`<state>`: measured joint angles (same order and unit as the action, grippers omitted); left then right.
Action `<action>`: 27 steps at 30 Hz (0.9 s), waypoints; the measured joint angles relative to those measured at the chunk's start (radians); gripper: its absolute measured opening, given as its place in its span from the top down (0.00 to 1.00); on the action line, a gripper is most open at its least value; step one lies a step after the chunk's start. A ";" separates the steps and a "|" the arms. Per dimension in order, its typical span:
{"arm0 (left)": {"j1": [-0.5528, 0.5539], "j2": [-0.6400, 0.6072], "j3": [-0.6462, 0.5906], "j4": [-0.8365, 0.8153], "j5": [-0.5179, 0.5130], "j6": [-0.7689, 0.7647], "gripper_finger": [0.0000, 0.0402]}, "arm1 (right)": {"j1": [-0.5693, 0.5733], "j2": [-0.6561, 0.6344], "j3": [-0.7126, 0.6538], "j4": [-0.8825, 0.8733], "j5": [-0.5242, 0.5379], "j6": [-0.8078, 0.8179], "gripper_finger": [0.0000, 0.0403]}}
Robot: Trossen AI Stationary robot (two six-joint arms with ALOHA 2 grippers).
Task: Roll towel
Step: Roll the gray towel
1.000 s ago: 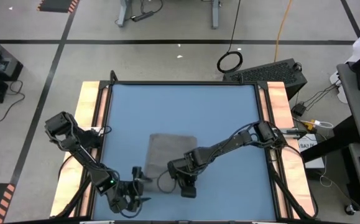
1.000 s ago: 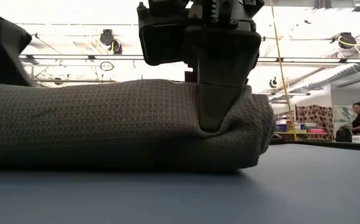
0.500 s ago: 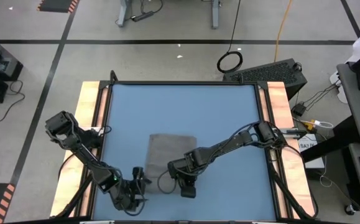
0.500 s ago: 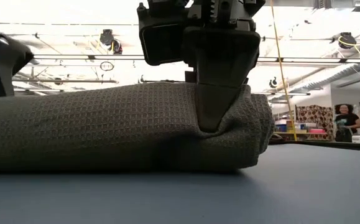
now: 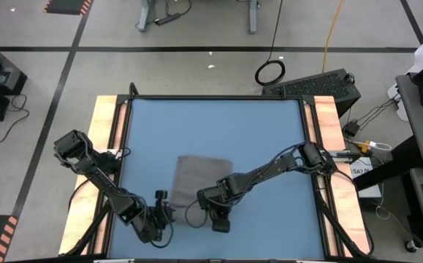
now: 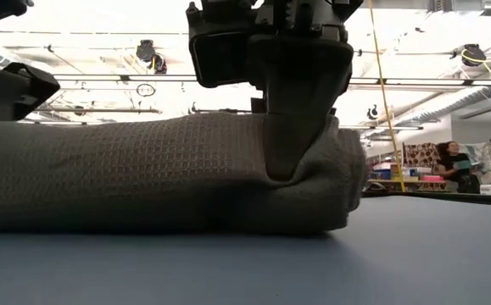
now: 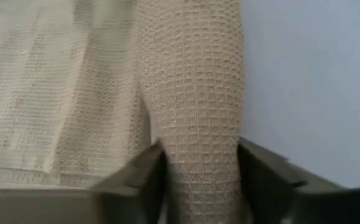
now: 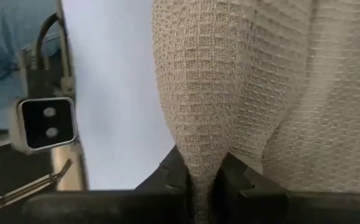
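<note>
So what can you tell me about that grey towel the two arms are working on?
The towel is soft grey cloth with a small waffle-like weave. It lies on the blue table, toward the near edge. Its near part is rolled into a thick bundle; the rest lies flat behind it. The left gripper straddles one end of the roll, fingers either side. The right gripper pinches the other end. No tag shows.
</note>
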<state>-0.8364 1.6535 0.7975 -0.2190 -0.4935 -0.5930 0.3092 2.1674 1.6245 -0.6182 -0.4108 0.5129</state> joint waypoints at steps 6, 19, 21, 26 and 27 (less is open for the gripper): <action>0.022 0.000 0.000 0.013 0.131 -0.006 0.92 | 0.010 -0.021 0.001 -0.022 0.059 -0.007 0.82; 0.236 -0.002 0.001 0.084 0.544 0.003 0.91 | 0.274 -0.190 0.002 -0.140 0.684 0.039 0.57; 0.275 -0.002 0.000 0.109 0.619 0.004 0.91 | 0.331 -0.167 0.002 -0.091 0.806 0.044 0.55; 0.348 -0.002 -0.001 0.146 0.740 0.027 0.91 | 0.425 -0.080 0.001 -0.058 0.990 0.037 0.45; 0.357 -0.002 -0.005 0.146 0.752 0.026 0.91 | 0.432 -0.063 0.001 -0.060 1.011 0.044 0.43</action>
<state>-0.4794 1.6520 0.7929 -0.0729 0.2588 -0.5666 0.7413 2.1039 1.6258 -0.6782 0.6005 0.5568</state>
